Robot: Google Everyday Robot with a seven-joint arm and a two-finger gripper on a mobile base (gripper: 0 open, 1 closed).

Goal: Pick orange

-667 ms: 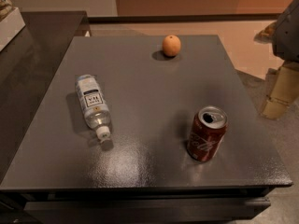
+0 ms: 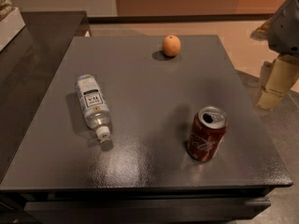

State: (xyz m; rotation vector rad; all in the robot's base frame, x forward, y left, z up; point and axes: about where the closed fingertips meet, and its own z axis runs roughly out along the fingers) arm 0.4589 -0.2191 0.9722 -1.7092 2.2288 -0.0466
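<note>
**Orange [image 2: 171, 45] far, my gripper [image 2: 273, 85] off right**

The orange sits alone near the table's [image 2: 140, 171] far edge. A water bottle [image 2: 93, 104] lying on its side and an upright red soda can [image 2: 206, 133] are nearer. My gripper hangs beyond the table's right side, well apart from the orange. I cannot tell whether it is clenched or released.

The orange [image 2: 171, 45] sits on the tabletop [image 2: 154, 97] near the far edge, slightly right of centre. The bottle [image 2: 93, 104] lies on its side on the left half, cap toward the near edge. The can [image 2: 206, 133] stands on the near right part, well apart from both bottle and orange. The gripper [image 2: 273, 85] hangs off the tabletop, beyond its right edge, between can and orange in depth, touching neither. A second surface [image 2: 32, 55] adjoins the tabletop's left side.
</note>
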